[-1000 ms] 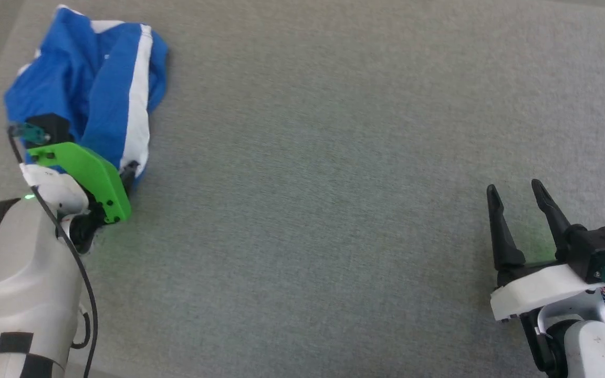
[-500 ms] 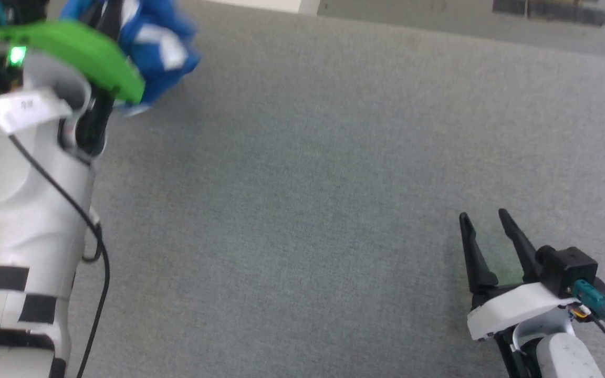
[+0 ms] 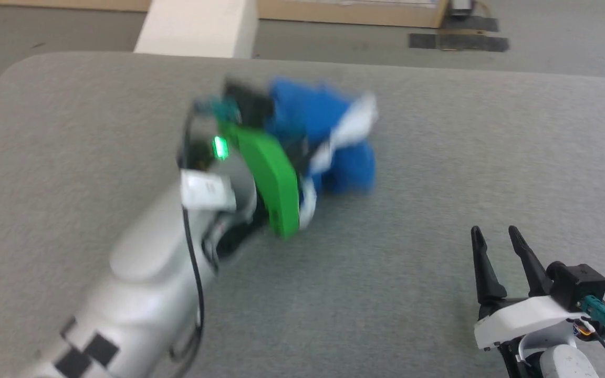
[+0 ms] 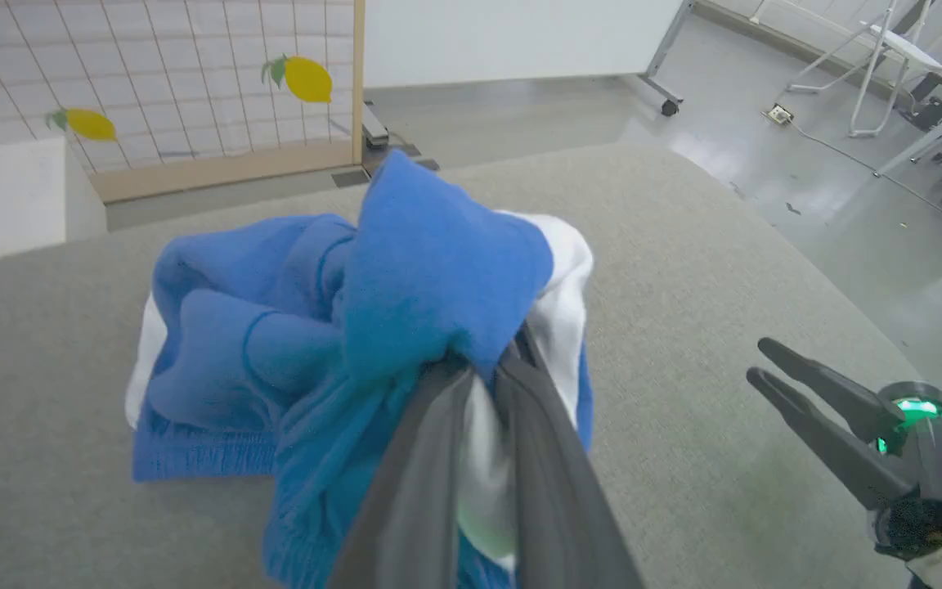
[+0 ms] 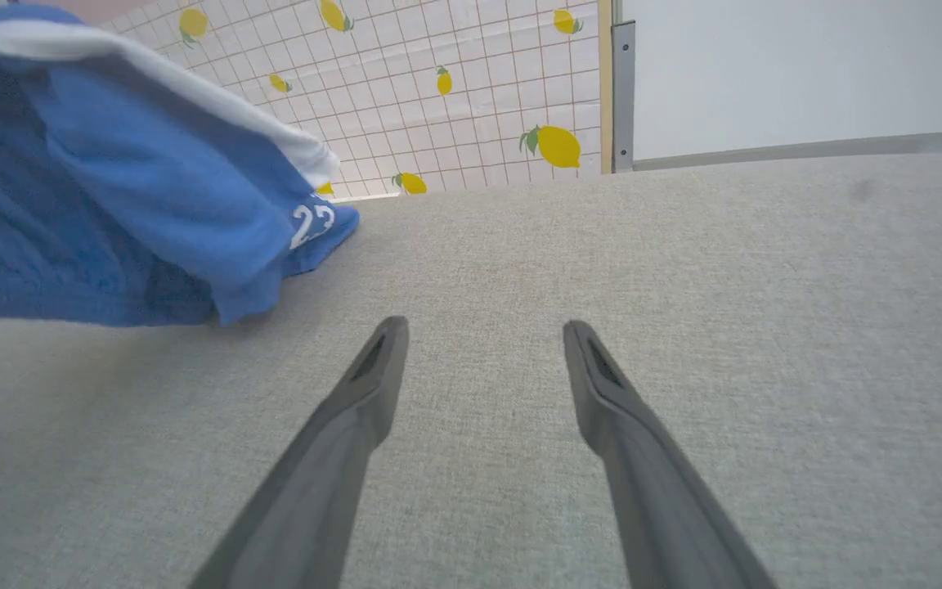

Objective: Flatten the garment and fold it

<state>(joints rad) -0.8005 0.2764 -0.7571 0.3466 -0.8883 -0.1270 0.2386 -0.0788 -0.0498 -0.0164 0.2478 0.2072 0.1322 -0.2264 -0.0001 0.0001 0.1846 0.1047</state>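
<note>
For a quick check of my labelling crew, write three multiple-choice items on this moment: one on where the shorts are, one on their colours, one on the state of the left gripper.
1. In the head view, where do the shorts lie from the right gripper?
A. Between its fingers
B. Up and to the left of it
C. To the right of it

2. What colours are the shorts?
A. Red and black
B. All grey
C. Blue and white

3. How is the left gripper?
A. Shut on the shorts
B. Open and empty
C. Open above a cup

Answers:
1 B: the right gripper stands apart at the lower right, open and empty.
2 C: all three views show blue cloth with white trim.
3 A: in the left wrist view its fingers pinch a bunch of the cloth.
</note>
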